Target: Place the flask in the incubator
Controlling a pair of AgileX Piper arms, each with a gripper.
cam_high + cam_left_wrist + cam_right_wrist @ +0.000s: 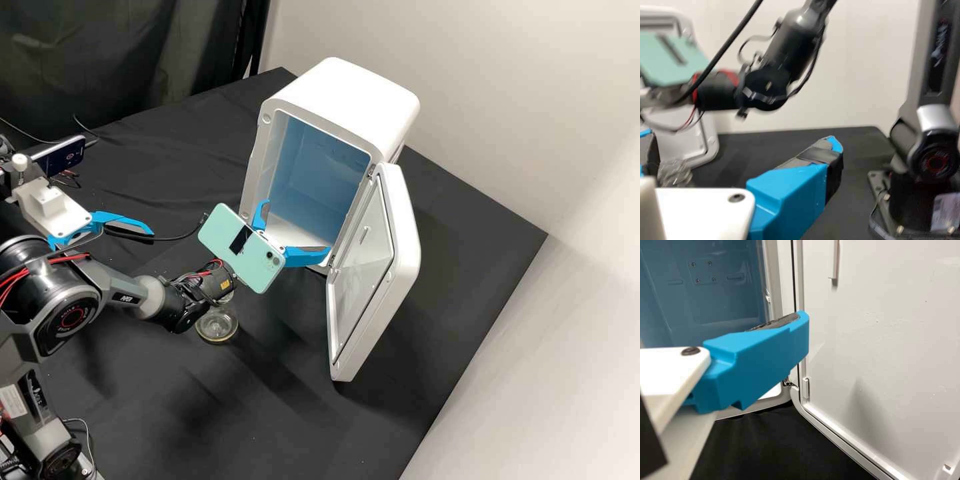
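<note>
The flask (217, 325) stands on the black worktop (200, 413) at lower left of centre in the high view. It is a clear glass vessel, its round base plain to see and its neck hidden beneath the right arm's wrist. It is outside the incubator (347, 93), just in front of the opening, so the placing is not yet done.

The right end effector (297, 227) is above and beyond the flask, at the mouth of the incubator near the frame's centre. Its two blue fingers are spread wide apart with nothing between them. One finger points up against the near edge of the blue-lined chamber, and the other points towards the door (380, 267). In the right wrist view one finger (755, 360) lies across the lower corner of the chamber beside the door's hinge side. With the fingers this far apart and the door swung fully out to the right, the arm was probably dealing with the door rather than the flask. The chamber is now open to receive it.

A mint-green phone (241, 248) sits on that wrist, most likely as its camera.

The left end effector (127, 225) is well apart from all this, at the left edge of the high view. I cannot tell how far open it is.
</note>
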